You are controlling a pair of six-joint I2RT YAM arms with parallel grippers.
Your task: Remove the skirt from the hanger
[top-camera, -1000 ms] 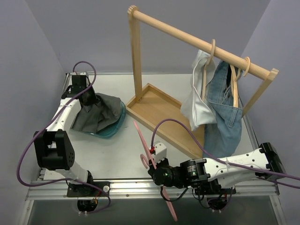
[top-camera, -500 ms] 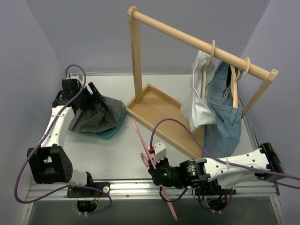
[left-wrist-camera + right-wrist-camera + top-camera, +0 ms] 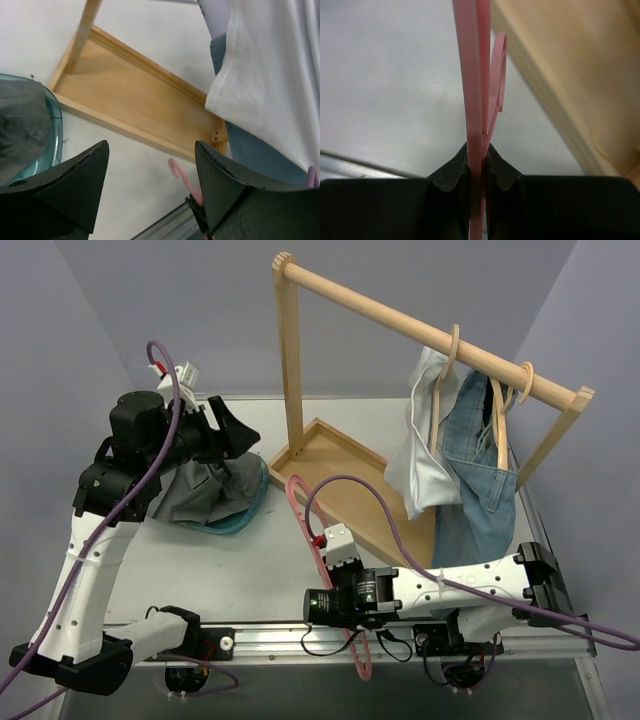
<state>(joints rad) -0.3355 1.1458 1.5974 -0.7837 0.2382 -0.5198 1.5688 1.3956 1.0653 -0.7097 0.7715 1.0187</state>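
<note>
Rising from the skirt (image 3: 205, 490), the left pincer (image 3: 235, 430) now hangs above the far-left part of the counter (image 3: 250, 570) with its jaws spread and nothing between them; one second ago it was down against the fabric. The skirt lies crumpled in the teal tub (image 3: 245, 512) near the left edge, toward the far-left corner, fully separate from the pink hanger (image 3: 300, 500). The left wrist view confirms the spread jaws, with the tub rim and grey cloth at lower left. The right pincer (image 3: 476, 155) is pressed together on the flat bar of the hanger, pinching it edge-on. Over the last second the right arm has shifted and turned the hanger, keeping it on a steep slant. One rounded shoulder end now points toward the far edge, just beside the near side of the base tray (image 3: 340, 470) of the wooden rack (image 3: 400, 330). No fabric hangs from the hanger in any view. A white garment (image 3: 425, 455) and a denim garment (image 3: 480, 490) hang on the rack toward the right edge, untouched. Judged from this layout, the removal itself is complete: the release of the skirt was the final separation step. What remains, at most, is setting the bare hanger down or returning the arms.
</note>
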